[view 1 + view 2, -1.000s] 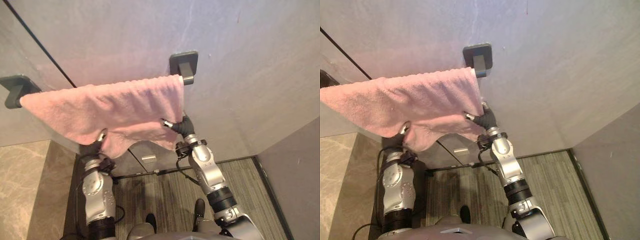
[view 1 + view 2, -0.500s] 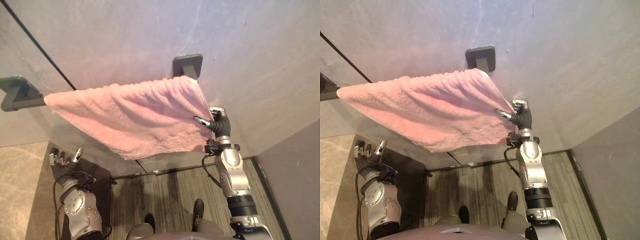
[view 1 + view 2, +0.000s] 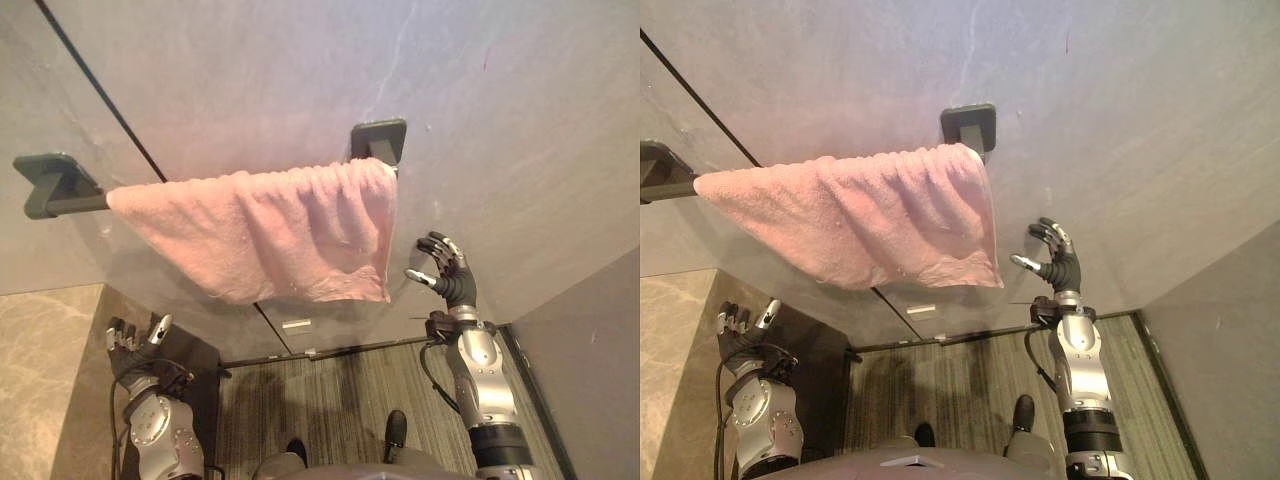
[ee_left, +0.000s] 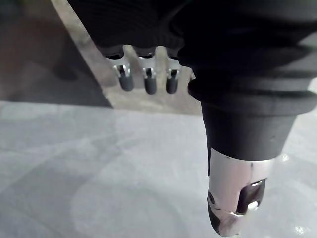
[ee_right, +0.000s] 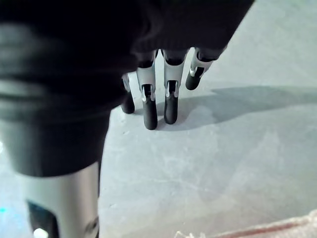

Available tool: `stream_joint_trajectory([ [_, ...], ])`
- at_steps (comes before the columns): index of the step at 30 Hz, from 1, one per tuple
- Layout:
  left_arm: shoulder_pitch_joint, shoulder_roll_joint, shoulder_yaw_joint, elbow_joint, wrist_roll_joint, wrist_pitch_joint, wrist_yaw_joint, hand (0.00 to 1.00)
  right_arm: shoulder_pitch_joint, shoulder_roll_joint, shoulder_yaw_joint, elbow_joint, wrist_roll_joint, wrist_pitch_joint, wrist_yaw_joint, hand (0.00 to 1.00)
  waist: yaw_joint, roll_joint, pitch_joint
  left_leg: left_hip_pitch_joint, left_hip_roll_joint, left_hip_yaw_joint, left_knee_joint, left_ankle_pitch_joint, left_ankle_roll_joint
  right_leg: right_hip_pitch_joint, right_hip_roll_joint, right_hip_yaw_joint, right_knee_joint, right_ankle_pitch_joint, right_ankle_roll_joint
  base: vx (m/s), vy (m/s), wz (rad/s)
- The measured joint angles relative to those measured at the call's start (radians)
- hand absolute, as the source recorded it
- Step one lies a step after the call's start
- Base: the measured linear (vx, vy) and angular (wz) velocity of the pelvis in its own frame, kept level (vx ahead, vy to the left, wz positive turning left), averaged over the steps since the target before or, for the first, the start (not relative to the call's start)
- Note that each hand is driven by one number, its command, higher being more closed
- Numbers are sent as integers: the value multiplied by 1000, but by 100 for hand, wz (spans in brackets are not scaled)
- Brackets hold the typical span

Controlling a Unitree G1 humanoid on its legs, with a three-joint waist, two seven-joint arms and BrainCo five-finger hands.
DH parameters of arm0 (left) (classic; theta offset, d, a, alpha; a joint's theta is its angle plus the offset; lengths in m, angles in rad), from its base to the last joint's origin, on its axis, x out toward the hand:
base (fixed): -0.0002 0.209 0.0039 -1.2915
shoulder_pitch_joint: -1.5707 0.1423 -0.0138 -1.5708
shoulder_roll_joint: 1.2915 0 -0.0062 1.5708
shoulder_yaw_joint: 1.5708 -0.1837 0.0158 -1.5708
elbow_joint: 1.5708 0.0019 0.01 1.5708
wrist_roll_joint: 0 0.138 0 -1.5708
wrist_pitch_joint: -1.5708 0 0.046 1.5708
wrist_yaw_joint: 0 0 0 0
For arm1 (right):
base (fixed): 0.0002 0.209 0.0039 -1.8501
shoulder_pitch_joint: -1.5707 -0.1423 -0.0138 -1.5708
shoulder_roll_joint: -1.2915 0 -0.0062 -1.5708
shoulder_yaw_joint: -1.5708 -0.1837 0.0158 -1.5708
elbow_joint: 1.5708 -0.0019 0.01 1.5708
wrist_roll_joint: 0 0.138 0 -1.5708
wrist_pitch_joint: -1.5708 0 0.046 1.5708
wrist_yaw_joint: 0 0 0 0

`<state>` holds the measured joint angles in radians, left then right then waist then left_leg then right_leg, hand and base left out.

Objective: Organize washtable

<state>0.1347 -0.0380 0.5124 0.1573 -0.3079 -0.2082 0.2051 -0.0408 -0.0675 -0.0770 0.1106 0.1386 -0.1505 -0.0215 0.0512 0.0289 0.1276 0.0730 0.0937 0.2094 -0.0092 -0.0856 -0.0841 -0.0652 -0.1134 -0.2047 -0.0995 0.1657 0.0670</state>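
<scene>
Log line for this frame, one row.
pink towel: draped over bar | left hand: open, below, clear | right hand: open, beside towel, clear

No text or number is readable on the pink towel (image 3: 270,230) or wall (image 3: 300,70).

Grey wall (image 3: 520,120) behind and above right hand (image 3: 452,280), with a dark diagonal seam (image 3: 100,90) above left hand (image 3: 132,350). Striped grey floor (image 3: 340,390) between the hands. Beige stone slab (image 3: 40,380) just left of left hand; darker side wall (image 3: 590,370) right of right hand.

left hand (image 4: 236,184) open, fingers (image 4: 149,85) straight, grey surface (image 4: 99,173) behind.
</scene>
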Motion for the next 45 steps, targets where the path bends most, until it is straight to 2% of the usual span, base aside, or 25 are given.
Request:
stream_joint_trajectory([
  [6,33,-15,-5,0,-1,0,-27,0,49,5,-110,2,-1,0,-34,0,-3,1,-2,-5,0,-1,0,0,0,-4,-1,-2,0,0,0,0,0,0],
  [11,109,-18,-159,-1,-43,1,-129,0,139,9,-114,-20,0,0,-24,0,-8,5,-16,-22,-1,-5,2,0,0,-19,-1,0,0,0,0,0,0,0],
  [13,166,-15,-250,-9,-70,7,-220,0,231,9,-64,-81,0,-1,27,0,-15,9,-19,-27,1,-5,9,-6,-1,-24,1,3,0,-1,0,21,-4,-5],
  [18,263,-12,-331,-27,-84,10,-350,0,390,5,46,-120,3,-1,156,0,-21,15,-24,-31,2,5,39,-33,2,-21,1,19,0,-3,3,4,4,-8],
  [23,306,90,-402,-34,-205,12,-464,0,433,-44,185,-119,101,-1,272,0,-19,16,-26,-33,2,5,45,-41,8,-20,0,21,0,-5,4,0,0,0],
  [24,303,131,-435,-34,-250,18,-508,0,423,-77,231,-119,134,-1,312,0,-17,17,-29,-33,2,4,47,-41,7,-19,-1,19,0,-5,4,0,0,0],
  [27,299,193,-494,-40,-286,27,-561,0,386,-129,302,-112,193,0,358,0,-16,18,-39,-31,1,2,50,-38,3,-13,-2,15,1,-5,5,16,7,4],
  [30,295,287,-570,-88,-363,48,-637,0,307,-202,390,-113,288,10,414,0,-17,15,-41,-27,1,-4,54,-38,3,-3,-4,8,3,-5,5,5,6,6],
  [33,295,362,-592,-158,-439,58,-696,0,239,-239,432,-128,390,11,438,0,-14,13,-42,-24,0,-6,57,-38,3,3,-5,3,3,-5,5,-7,0,3],
  [36,293,401,-589,-218,-511,67,-733,0,197,-253,434,-193,459,11,445,0,-12,14,-43,-19,1,-7,60,-38,3,10,-5,3,2,-5,5,-6,-1,1],
  [39,291,413,-589,-281,-590,81,-768,0,156,-272,437,-239,532,9,457,0,-12,14,-46,-13,1,-7,62,-38,3,20,-6,2,2,-5,4,0,0,0],
  [45,288,438,-585,-357,-668,94,-790,0,145,-279,441,-255,617,11,458,0,-10,16,-49,3,1,-4,58,-38,3,34,-5,3,0,-5,4,0,0,0],
])
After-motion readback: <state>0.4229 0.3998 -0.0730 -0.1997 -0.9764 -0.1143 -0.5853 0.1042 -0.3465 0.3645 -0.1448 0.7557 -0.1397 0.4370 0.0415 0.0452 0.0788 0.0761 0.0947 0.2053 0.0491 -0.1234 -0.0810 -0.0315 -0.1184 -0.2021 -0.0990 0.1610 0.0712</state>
